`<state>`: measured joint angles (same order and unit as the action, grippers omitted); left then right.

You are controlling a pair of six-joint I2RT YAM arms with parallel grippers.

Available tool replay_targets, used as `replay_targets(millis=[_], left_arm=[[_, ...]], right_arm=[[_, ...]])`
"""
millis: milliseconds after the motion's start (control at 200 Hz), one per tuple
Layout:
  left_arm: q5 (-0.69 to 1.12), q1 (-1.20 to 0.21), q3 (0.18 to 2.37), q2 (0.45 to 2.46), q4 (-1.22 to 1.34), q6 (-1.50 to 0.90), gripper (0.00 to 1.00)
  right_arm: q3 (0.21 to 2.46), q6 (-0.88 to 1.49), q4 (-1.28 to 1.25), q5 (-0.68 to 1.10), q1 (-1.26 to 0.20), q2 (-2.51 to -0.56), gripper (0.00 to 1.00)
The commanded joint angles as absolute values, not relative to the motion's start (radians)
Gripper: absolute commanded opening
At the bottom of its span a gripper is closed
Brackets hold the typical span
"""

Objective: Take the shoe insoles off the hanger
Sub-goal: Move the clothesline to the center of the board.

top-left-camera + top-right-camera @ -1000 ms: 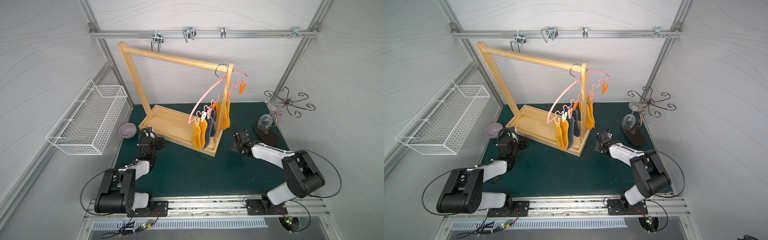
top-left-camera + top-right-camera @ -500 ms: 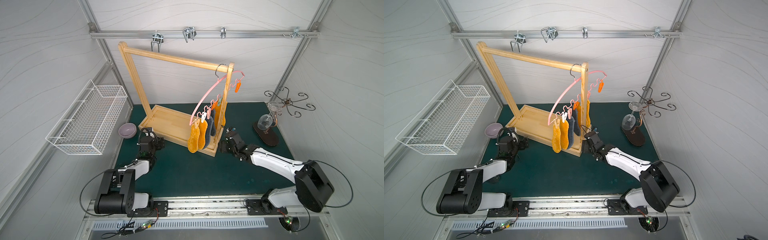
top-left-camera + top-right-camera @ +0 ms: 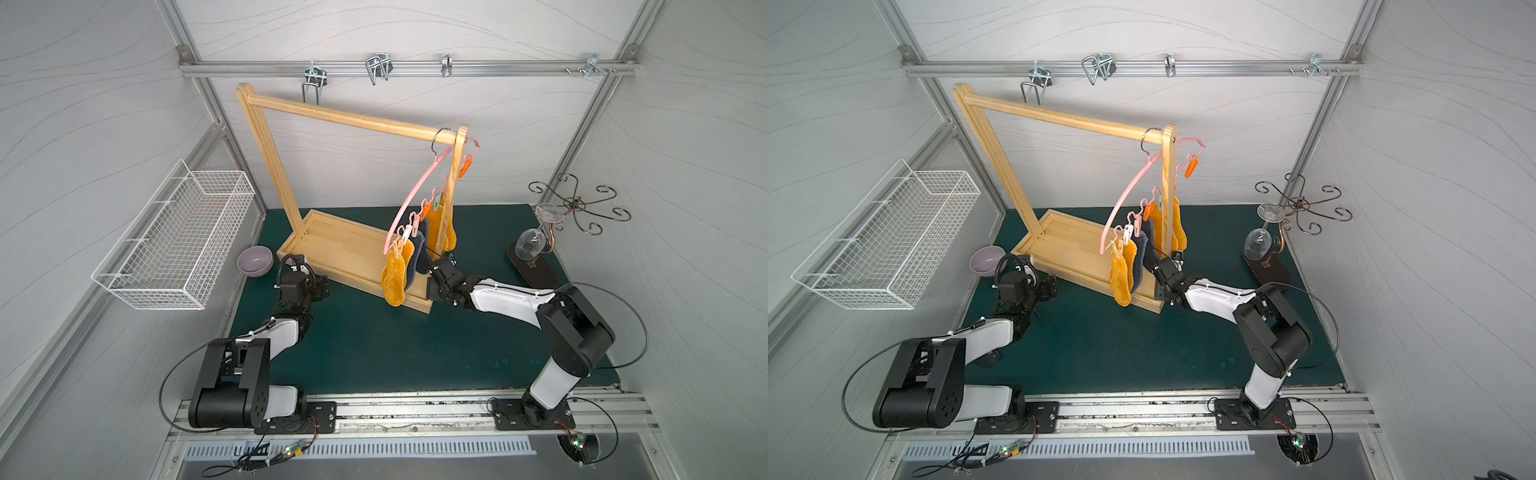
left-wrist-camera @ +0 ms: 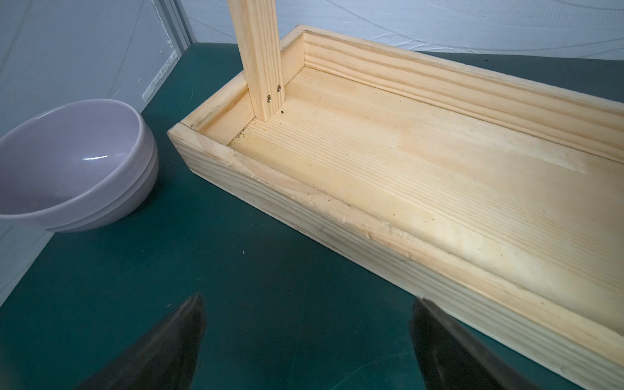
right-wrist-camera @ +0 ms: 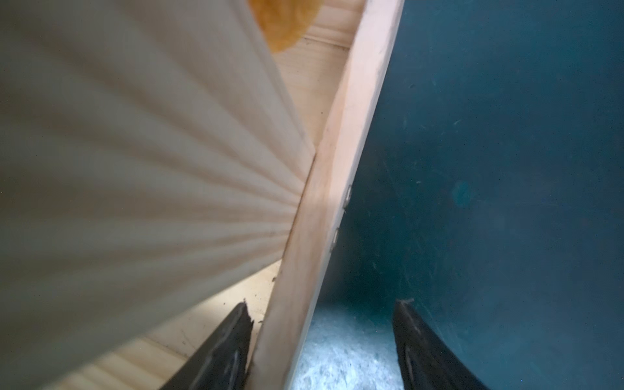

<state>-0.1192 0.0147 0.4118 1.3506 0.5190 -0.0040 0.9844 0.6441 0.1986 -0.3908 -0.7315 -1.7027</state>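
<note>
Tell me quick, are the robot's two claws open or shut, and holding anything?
Left gripper: open, holding nothing.
Right gripper: open, straddling the wooden rack's base wall, holding nothing.

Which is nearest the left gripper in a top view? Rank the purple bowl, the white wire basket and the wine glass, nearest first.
1. purple bowl: close beside the left gripper, on the robot's left.
2. white wire basket: farther out to the left, and raised.
3. wine glass: hanging upside down, far across on the robot's right.
</note>
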Motion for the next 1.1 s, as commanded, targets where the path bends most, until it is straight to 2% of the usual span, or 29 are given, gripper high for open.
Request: replay_targets(millis=[0,370,575,880,1095], left_arm=[[-0.11,0.025,0.459,1.337,0.539,-0.002,1.0],[-0.098,0.031,0.472,1.333,0.503,-0.006,1.0],[-0.094,0.032,0.474,1.335,0.499,-0.009,1.0],[-0.089,0.034,0.477,1.336,0.493,-0.011,1.0],[-0.085,0.035,0.482,1.34,0.489,-0.011,1.0]], right_arm=[[0.989,0.663,0.3,-0.45,-0.7,-1.733,0.66],[0.917,0.621,0.318,-0.447,-0.59,-1.665,0.65],[0.941,0.637,0.302,-0.326,-0.624,-1.608,0.65],[1.023,0.675,0.318,-0.35,-0.706,-1.659,0.65],[1.031,0.706,0.33,-0.359,-0.691,-1.74,0.63]])
